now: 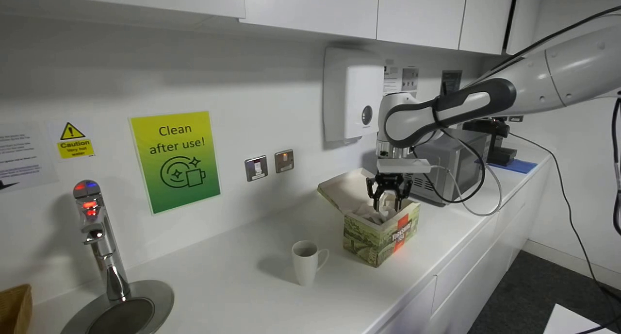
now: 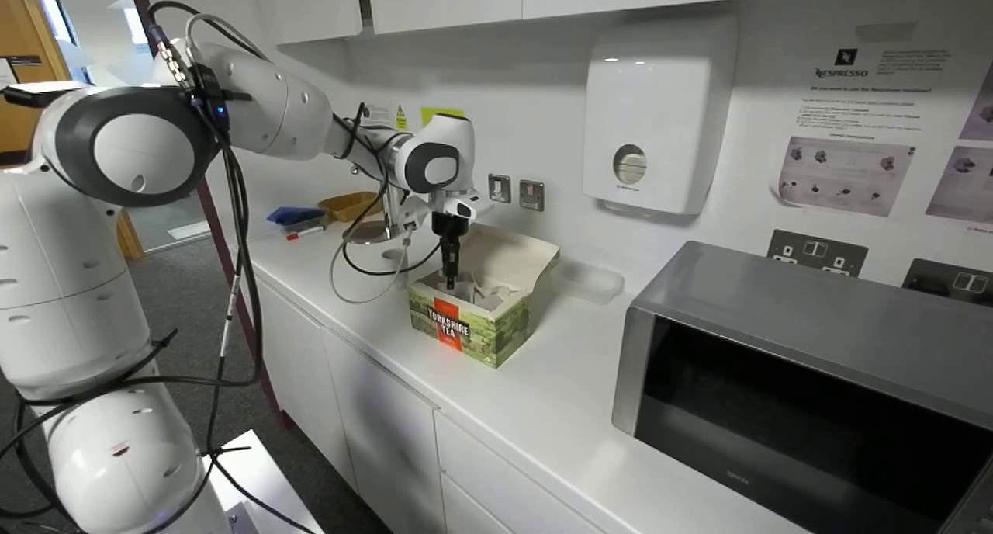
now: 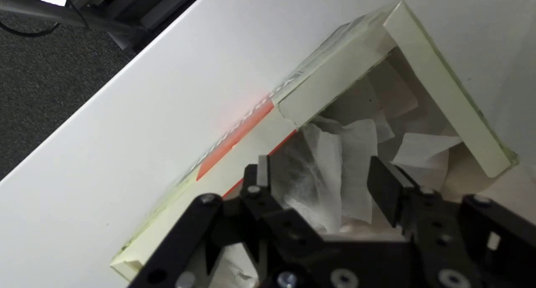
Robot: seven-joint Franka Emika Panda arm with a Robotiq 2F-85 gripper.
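The hand (image 1: 387, 207) points straight down into the mouth of the tea box (image 2: 496, 344), its two fingers (image 3: 386, 191) standing well apart. I see nothing gripped between them. From where I stand I cannot tell whether the fingertips touch the contents.

The tea bags (image 3: 358, 166) lie inside the box, directly beneath the hand, with more of them spread to either side of it. The box stands upright on the worktop (image 1: 233, 285), its hinged lid (image 2: 516, 254) raised beside the hand. A white mug (image 1: 305, 266) stands apart from the hand, near the box.

Expect each bag to be very light, soft and limp, with a thin paper skin that may crease or tear under a hard pinch. Slipping should be a minor concern; catching two overlapped bags at once is the likelier fault. Take hold at an upturned edge or fold, one finger on each face, using low force. Treat the box as light card: stiff enough to stand, but liable to shift or dent if a finger bears on its side.

The bags are whitish, flat and sheer-looking, heaped loosely at differing angles, some with folded edges. The box carries a green landscape print and a red "Yorkshire Tea" panel; its interior is pale.
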